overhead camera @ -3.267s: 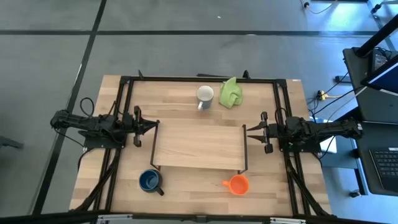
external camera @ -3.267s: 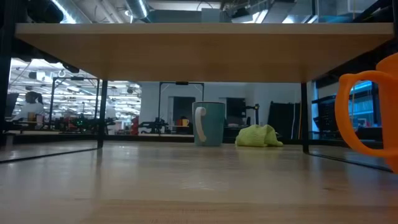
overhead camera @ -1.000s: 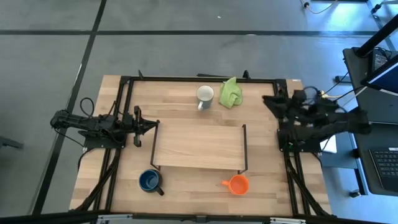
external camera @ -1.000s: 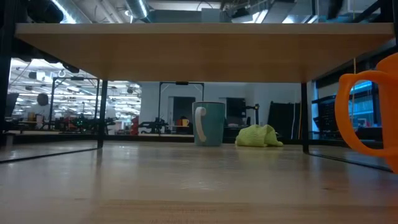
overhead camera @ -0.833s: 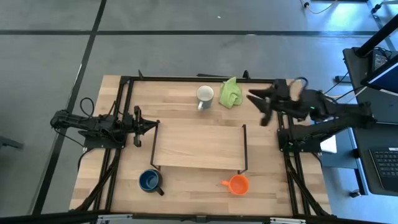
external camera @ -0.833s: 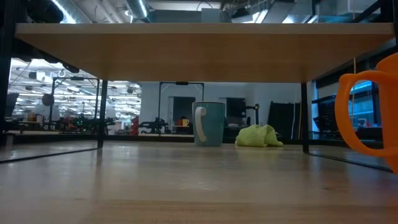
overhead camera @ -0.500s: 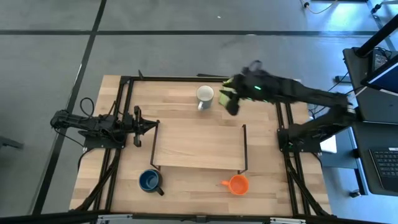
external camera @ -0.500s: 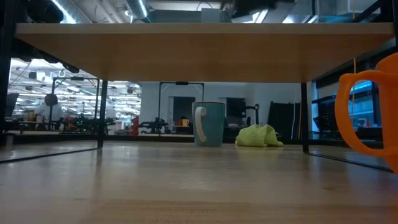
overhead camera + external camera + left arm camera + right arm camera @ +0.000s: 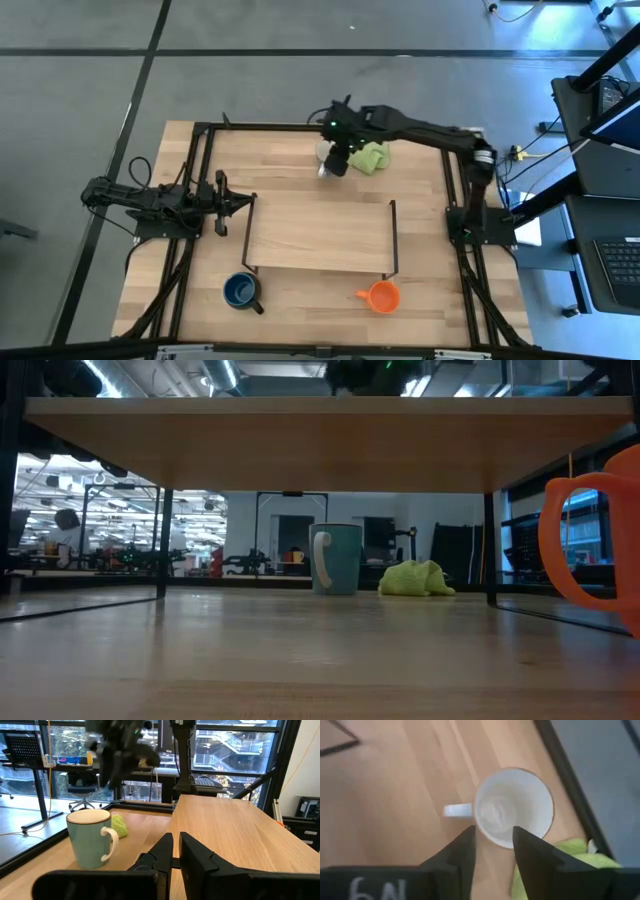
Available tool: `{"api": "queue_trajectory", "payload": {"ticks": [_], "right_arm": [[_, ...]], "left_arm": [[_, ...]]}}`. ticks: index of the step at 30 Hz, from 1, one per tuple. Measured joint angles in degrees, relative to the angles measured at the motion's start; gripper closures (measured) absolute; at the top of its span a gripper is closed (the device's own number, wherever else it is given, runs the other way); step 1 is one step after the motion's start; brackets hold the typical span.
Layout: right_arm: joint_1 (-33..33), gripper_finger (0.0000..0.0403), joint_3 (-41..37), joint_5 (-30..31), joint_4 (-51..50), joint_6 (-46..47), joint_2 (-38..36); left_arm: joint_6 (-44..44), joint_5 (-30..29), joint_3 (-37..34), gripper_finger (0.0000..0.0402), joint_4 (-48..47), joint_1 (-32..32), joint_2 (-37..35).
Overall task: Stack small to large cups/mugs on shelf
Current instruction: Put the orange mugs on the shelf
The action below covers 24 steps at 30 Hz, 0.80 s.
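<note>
The white-grey mug stands upright near the table's far edge, its handle toward the shelf. My right gripper hangs above it, open and slanting down, with its fingers over the mug's rim and touching nothing. In the high view that gripper covers part of the mug. On the table in front of the shelf stand the dark blue mug and the orange mug. My left gripper waits shut at the shelf's left end, pointing level.
A lime-green cloth lies just right of the white-grey mug, close to the right gripper. Thin black rails rise at the shelf's short ends. A black frame runs around the table's edges. The shelf's top is bare wood.
My right arm has swung out from the table's right edge toward the far middle and now reaches over the white-grey mug. Its gripper has tipped from level to slanting down. The mugs, the cloth and the left arm have kept still.
</note>
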Motion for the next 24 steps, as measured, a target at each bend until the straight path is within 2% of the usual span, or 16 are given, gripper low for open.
{"api": "queue_trajectory", "payload": {"ticks": [3, 8, 11, 18, 24], "right_arm": [[-0.05, 0.0237, 2.46, -1.59, -0.68, 1.70, 3.11], [0.62, 0.0179, 6.16, -1.09, 0.24, 3.45, 4.05], [0.04, 0.0158, 7.72, -0.82, 0.68, 8.02, 4.74], [-1.58, 0.0156, 7.96, -0.52, 0.24, 18.24, 7.72], [-0.79, 0.0163, 7.95, -0.25, 0.30, 21.25, 10.85]], "left_arm": [[0.00, -0.01, 0.00, 0.0376, 0.00, 0.01, 0.00], [0.00, -0.01, 0.02, 0.0376, 0.00, 0.01, 0.00], [0.00, 0.00, 0.00, 0.0376, 0.00, 0.02, 0.00], [0.00, -0.01, 0.01, 0.0376, -0.01, 0.01, 0.00], [0.00, 0.00, 0.00, 0.0376, 0.00, 0.01, 0.00]]}}
